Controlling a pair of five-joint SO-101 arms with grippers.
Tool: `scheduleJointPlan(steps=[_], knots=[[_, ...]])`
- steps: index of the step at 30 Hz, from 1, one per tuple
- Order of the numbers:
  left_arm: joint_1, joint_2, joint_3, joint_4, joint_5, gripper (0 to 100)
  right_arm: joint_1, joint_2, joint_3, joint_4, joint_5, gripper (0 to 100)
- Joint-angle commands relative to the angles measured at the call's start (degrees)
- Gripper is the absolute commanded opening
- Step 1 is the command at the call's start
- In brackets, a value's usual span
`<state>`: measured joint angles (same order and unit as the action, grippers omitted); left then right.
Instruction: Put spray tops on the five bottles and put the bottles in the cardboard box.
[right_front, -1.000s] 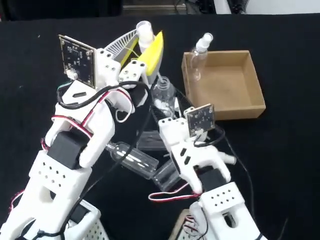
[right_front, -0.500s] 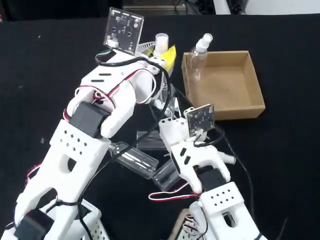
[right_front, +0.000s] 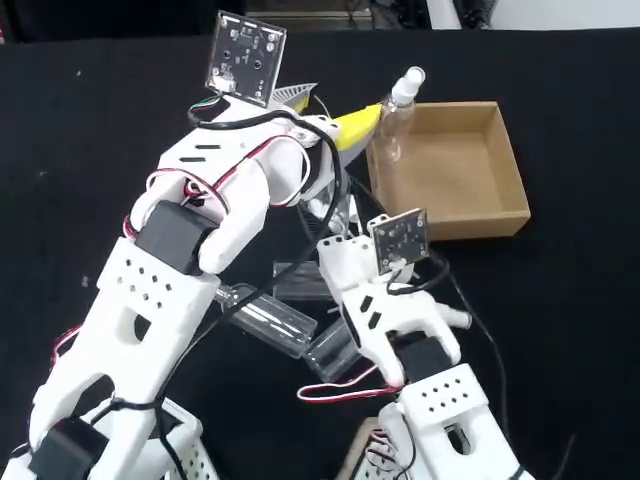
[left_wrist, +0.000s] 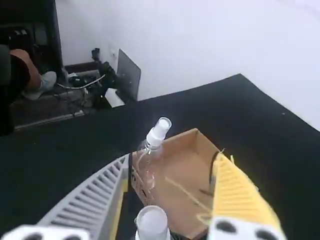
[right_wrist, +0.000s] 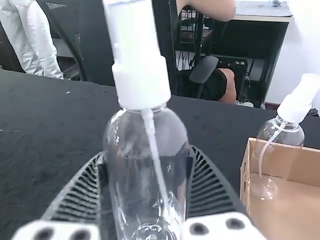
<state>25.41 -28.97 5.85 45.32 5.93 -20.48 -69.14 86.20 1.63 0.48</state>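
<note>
Black counter (right_front: 80, 120), office clutter behind it (chairs, cables, not relevant).

Step in hand, as judged: a bottle is being topped. One clear held bottle (right_wrist: 142, 135) is pinched upright at its body by the right pincer (right_wrist: 146, 165). A spray top (right_wrist: 137, 65) is seen seated on its neck, with the dip tube hanging inside. The left pincer (left_wrist: 171, 162) is held above it, just beside the box, and is spread wide. A white spray head (left_wrist: 151, 220) is seen low between its fingers (left_wrist: 235, 195) with a gap on either side, so nothing appears to be gripped. Whether the collar is threaded fully home cannot be told.

Next move, as judged: the top should be twisted tight if needed. The held bottle is then to be carried across and lowered upright into the box. The left pincer should be pulled clear first (it sits close to the box corner, so the bottle standing there could be knocked).

Containers: one topped bottle (right_front: 392, 115) is held in the cardboard box (right_front: 470, 222), stood upright in the corner nearest the left pincer. Three loose bottles (right_front: 268, 320) (right_front: 332, 352) are lying on their sides on the counter by the right arm, well apart from the box. Tops on them cannot be made out. Progress is judged at one of five boxed.
</note>
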Motion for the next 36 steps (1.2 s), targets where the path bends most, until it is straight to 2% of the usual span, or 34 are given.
scheduleJointPlan(steps=[1, 5, 10, 17, 19, 24, 27, 30, 33, 36], knots=[[0.04, -0.62, -3.47, 0.18, -0.26, 25, -0.44, -1.45, -0.92, -0.18, 0.18, 1.1], [-0.04, -0.62, -3.38, -0.18, -0.35, 25, -0.44, -1.45, -0.92, -0.18, 0.18, 1.1], [-3.74, -0.79, -4.18, -0.18, -0.35, 25, -0.35, -1.45, -0.92, -0.18, 0.18, 1.1], [-4.35, -8.79, -6.20, 5.45, 0.09, 25, 0.26, -1.45, -0.84, 0.44, 0.18, 1.1], [-4.79, -12.31, -5.85, 5.63, 0.09, 25, 1.67, -1.45, -1.98, 2.90, 0.09, 1.1], [-4.97, -19.16, -4.09, 5.54, -0.26, 25, 6.77, -1.45, -12.44, 16.44, 0.18, 1.1], [-5.05, -23.30, -2.68, 5.27, -0.35, 25, 14.59, -1.45, -18.95, 21.89, 0.18, 1.1], [-5.41, -26.99, -2.33, 5.54, -0.35, 25, 27.78, -1.01, -23.08, 26.73, 0.26, 1.1], [-10.07, -30.33, -2.33, 5.71, -0.35, 25, 43.60, -0.92, -23.78, 28.13, 0.26, 1.1], [-14.90, -32.26, -2.33, 5.36, -0.26, 25, 55.30, -0.84, -22.73, 27.69, 2.64, 1.1]])
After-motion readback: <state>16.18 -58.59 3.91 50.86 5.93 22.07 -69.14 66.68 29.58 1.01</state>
